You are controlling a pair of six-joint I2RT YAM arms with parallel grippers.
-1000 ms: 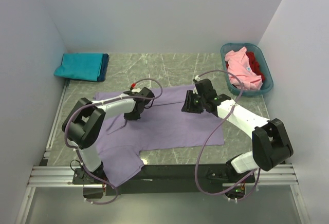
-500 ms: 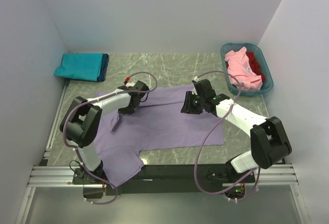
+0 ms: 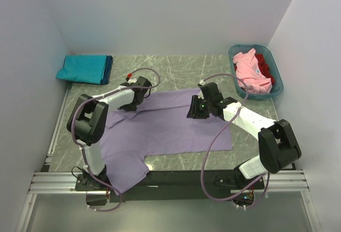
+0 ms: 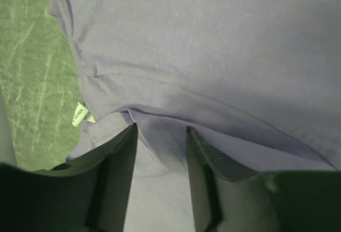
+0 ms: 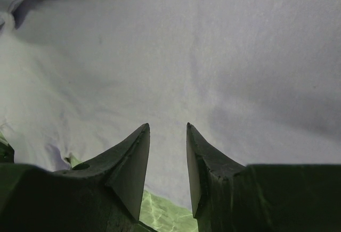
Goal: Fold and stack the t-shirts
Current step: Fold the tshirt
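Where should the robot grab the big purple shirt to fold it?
Probably along the near edge of the purple shirt, coming down from above: the left gripper near the collar end and the right gripper toward the hem end. The shirt lies flat on the table, so only an edge gives the fingers something to pinch.
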